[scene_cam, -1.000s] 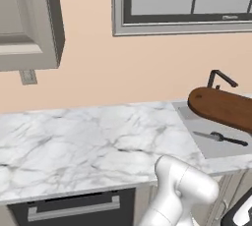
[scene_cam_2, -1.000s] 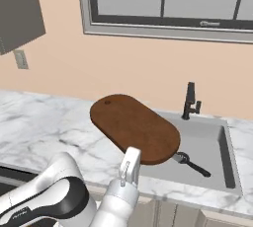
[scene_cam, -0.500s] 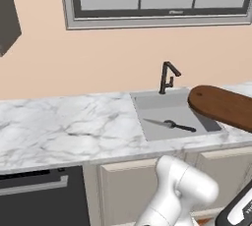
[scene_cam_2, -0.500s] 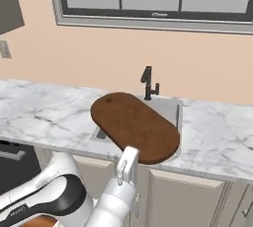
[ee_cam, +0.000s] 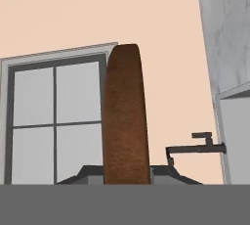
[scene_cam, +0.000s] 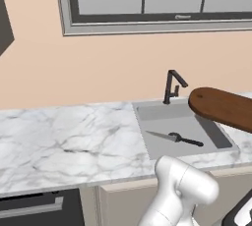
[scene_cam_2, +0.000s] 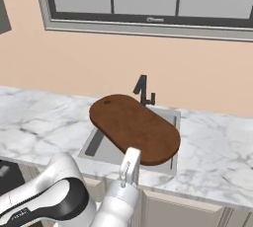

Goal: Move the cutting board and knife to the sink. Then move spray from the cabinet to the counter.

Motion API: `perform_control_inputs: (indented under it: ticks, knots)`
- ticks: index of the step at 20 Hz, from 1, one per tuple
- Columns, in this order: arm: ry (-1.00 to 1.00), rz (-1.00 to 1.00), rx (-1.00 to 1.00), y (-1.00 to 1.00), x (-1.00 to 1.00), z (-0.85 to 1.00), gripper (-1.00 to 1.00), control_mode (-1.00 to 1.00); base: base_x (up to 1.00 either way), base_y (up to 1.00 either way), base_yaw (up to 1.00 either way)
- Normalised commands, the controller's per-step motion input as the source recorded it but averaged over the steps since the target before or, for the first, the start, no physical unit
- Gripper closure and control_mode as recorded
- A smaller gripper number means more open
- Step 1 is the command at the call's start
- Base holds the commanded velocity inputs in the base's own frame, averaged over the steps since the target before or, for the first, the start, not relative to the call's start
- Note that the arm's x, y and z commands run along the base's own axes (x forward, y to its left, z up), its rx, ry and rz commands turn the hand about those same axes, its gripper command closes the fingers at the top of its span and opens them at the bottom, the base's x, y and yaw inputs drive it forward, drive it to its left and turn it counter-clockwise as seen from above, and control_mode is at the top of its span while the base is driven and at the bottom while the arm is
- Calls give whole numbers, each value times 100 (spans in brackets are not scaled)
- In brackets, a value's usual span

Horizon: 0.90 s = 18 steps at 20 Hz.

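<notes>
My gripper (scene_cam_2: 132, 159) is shut on the near end of the cutting board (scene_cam_2: 136, 126), a dark reddish-brown oval held flat in the air over the sink (scene_cam_2: 94, 144). In the left base view the cutting board (scene_cam: 224, 108) reaches in from the right above the sink (scene_cam: 157, 113). The knife (scene_cam: 174, 138) lies on the basin floor, its black handle to the right. In the hand view the cutting board (ee_cam: 125, 116) runs straight away from me. The white marble counter (scene_cam: 64, 141) lies on both sides of the sink. The spray is out of view.
A thin black faucet (scene_cam: 173, 85) stands behind the basin, under a grey-framed window (scene_cam: 147, 4). A dark appliance front (scene_cam: 34, 206) sits below the counter at the left. A dark corner (scene_cam: 4, 23) juts in at the upper left edge.
The base has driven to the right, so the whole scene slid left and the sink now sits mid-view. The cutting board stayed in my shut gripper. The knife has not moved in the basin.
</notes>
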Motion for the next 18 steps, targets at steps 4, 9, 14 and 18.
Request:
perform_control_inputs:
  ticks: [4, 9, 14, 18]
  knots:
    - [0, 0, 0, 0, 0, 0, 100, 100, 77, -76, 20]
    - [0, 0, 0, 0, 0, 0, 100, 100, 43, -74, 36]
    - [15, 5, 1, -8, 11, -2, 100, -100, 0, 0, 0]
    - [5, 0, -7, 4, 25, -34, 100, -100, 0, 0, 0]
